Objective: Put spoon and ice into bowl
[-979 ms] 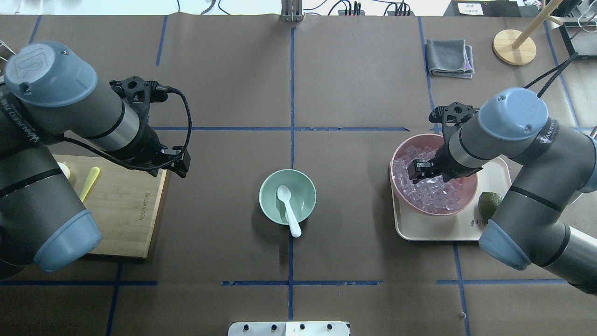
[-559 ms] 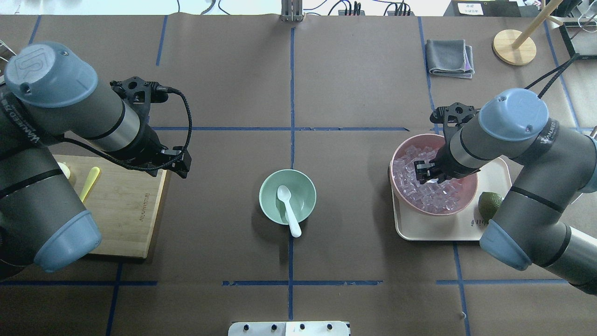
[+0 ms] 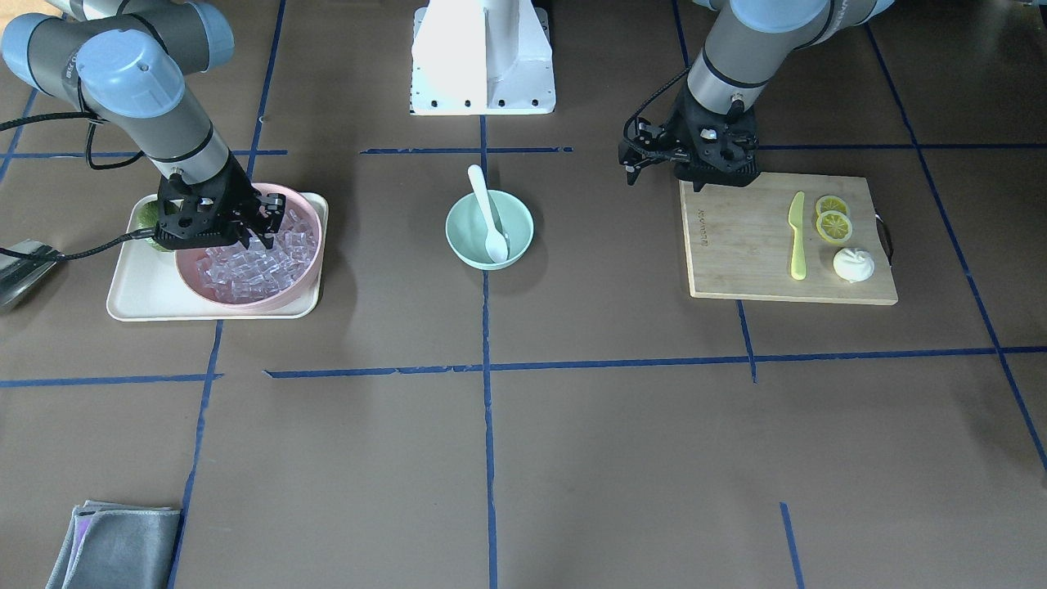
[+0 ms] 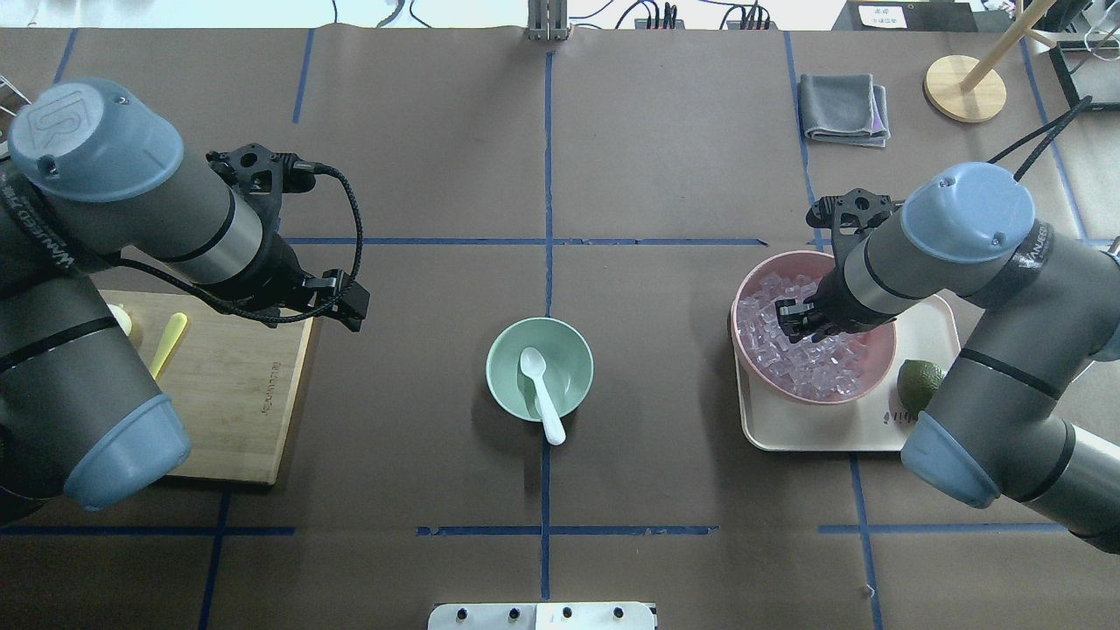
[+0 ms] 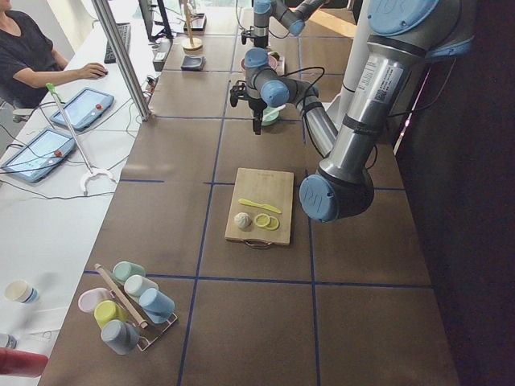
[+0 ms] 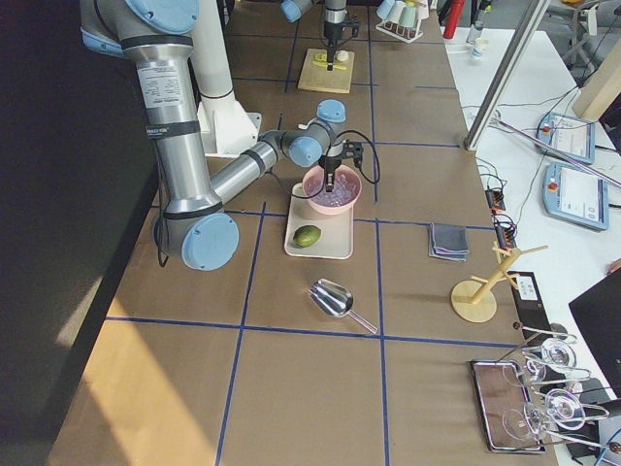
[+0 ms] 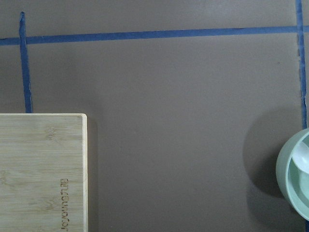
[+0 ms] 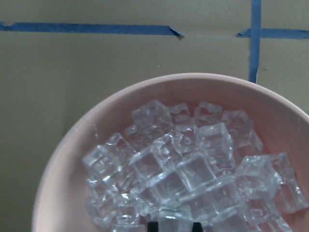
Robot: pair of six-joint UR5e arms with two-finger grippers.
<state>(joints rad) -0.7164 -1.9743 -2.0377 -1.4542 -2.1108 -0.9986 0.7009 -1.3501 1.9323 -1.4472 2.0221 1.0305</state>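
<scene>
Right wrist-mounted: right gripper (image 8: 175, 226) down in pink bowl (image 8: 72, 159), clamped on one ice (image 8: 193, 169) cube bound for mint bowl (image 4: 573, 354); spoon (image 4: 542, 394) already there.

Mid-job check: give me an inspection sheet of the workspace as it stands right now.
Surface: brown table with a blue tape grid.
Job's things: spoon lies in the mint bowl, handle over the rim; ice sits in the pink bowl, none seen in the mint bowl.
Clutter: cutting board with knife and lemon slices; tray with green fruit; grey cloth; metal scoop.
Grippers: right gripper down in the ice, straddling a cube, grip unclear; left gripper hovers by the board's corner, state unclear.
Cables: black cable loops off the left wrist; another cable trails past the tray.
Surroundings: operator at a side desk; cup rack.
</scene>
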